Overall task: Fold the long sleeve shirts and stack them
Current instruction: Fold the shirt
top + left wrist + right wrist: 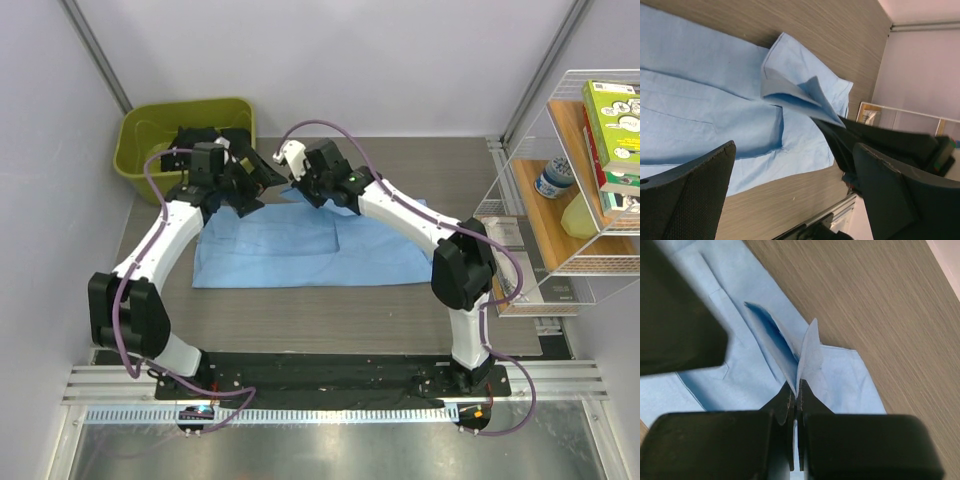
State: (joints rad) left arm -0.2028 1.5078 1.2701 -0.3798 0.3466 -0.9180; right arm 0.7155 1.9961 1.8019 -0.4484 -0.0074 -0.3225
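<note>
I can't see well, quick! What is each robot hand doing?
Left gripper: open, holding nothing.
Right gripper: closed on the light blue shirt.

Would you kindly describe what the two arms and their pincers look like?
The left arm and right arm both have white tubular links, bulky black joints and a purple cable looping alongside. The left pincer and right pincer are black, with flat, matte, tapering fingers.
</note>
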